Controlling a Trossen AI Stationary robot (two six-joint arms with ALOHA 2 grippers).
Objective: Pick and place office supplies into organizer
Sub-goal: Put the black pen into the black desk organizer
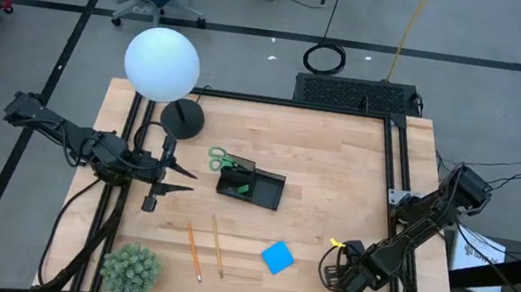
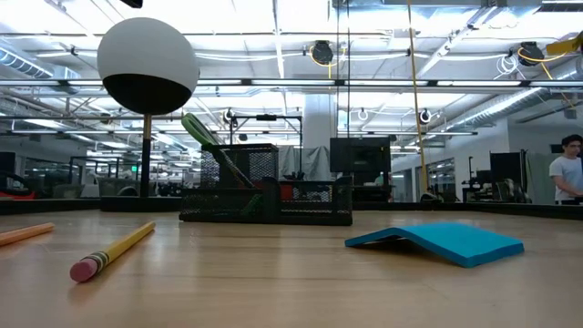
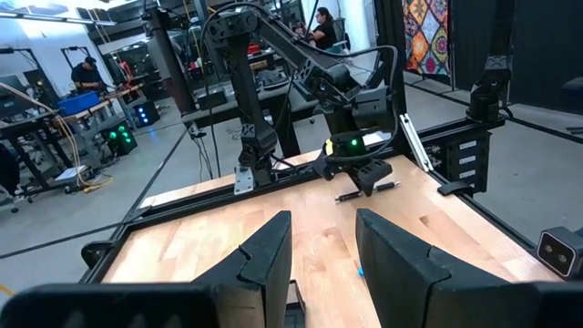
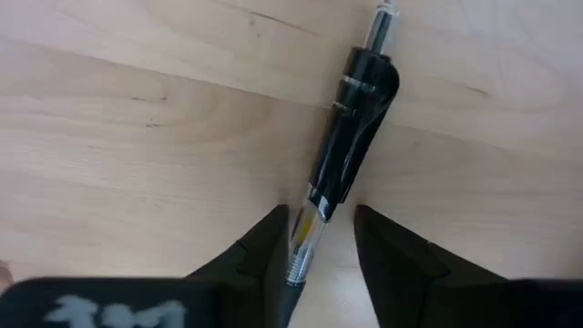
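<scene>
Two dark fingers (image 4: 319,264) of your right gripper (image 4: 321,239) straddle a black pen (image 4: 351,137) lying flat on the pale wood table (image 4: 137,137). The jaws stand narrow on either side of its clear barrel, and I cannot tell whether they pinch it yet. I'd close squarely across the barrel, below the glossy clip, since smooth round plastic tends to roll.

Your left wrist view shows the left gripper (image 3: 323,251) with its fingers parted and empty.

From above, the right gripper sits near the table's right edge, well apart from the organizer (image 1: 251,184) at mid-table, where the green-handled scissors (image 1: 225,162) already lean. Two thin pencils (image 1: 206,249) and the blue pad (image 1: 277,257) lie flat nearer the front.

At table height, the organizer reads as black wire mesh; the pad's corner curls up.
</scene>
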